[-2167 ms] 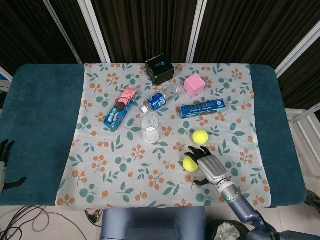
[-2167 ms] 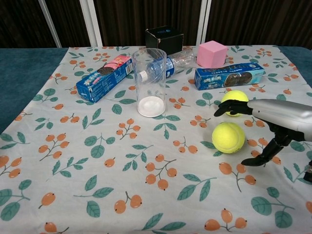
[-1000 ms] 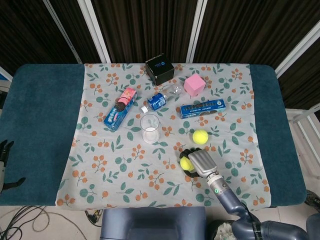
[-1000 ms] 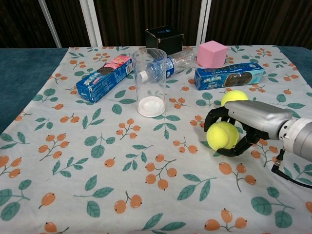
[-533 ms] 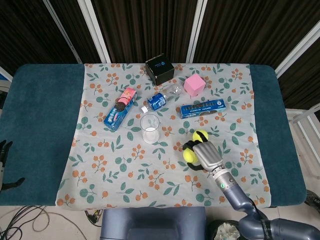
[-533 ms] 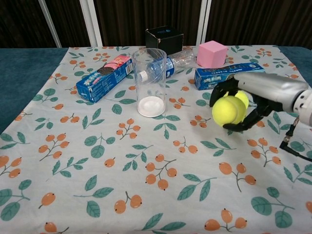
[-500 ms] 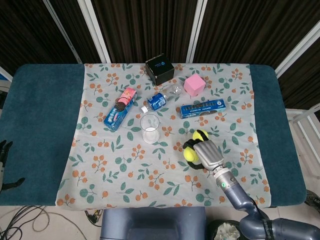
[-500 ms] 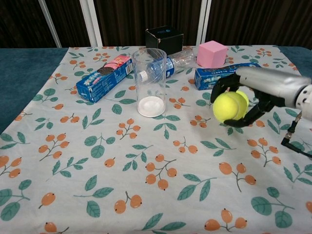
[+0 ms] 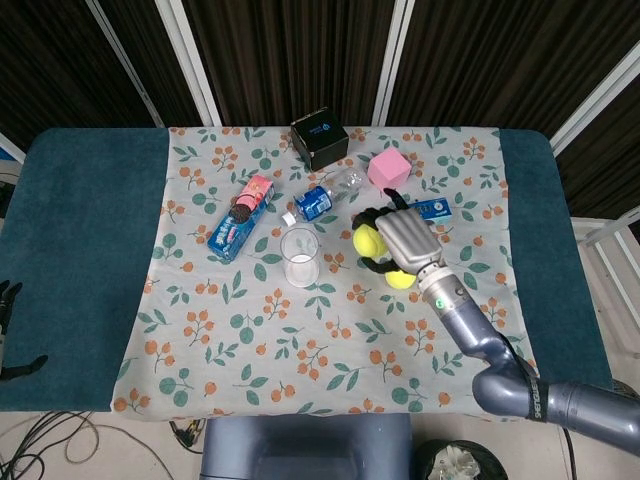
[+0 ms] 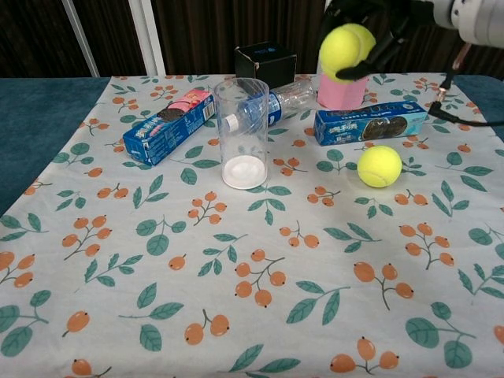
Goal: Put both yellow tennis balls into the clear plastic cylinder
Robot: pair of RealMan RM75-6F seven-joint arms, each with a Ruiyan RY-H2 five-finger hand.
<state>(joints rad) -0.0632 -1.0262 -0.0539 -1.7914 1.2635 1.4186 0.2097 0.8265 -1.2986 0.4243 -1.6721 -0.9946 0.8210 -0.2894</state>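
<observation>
The right hand (image 10: 370, 27) grips one yellow felt tennis ball (image 10: 345, 49), fingers (image 9: 372, 216) curled around it, raised right of the upright clear plastic cylinder (image 10: 241, 132). The second yellow tennis ball (image 10: 379, 166) lies on the worktop's floral cloth (image 10: 236, 299).

Cam setup: head + chest, both facing the dark panels at the back.
Head: high, looks steeply down, far, takes in whole counter (image 9: 80, 250). Chest: low, slanting down across the floral cloth (image 10: 157, 315), close in. Shared: clear cylinder (image 9: 300, 257) (image 10: 242, 132), black box (image 9: 319, 138) (image 10: 265, 63), pink cube (image 9: 388, 170) (image 10: 342, 87).
</observation>
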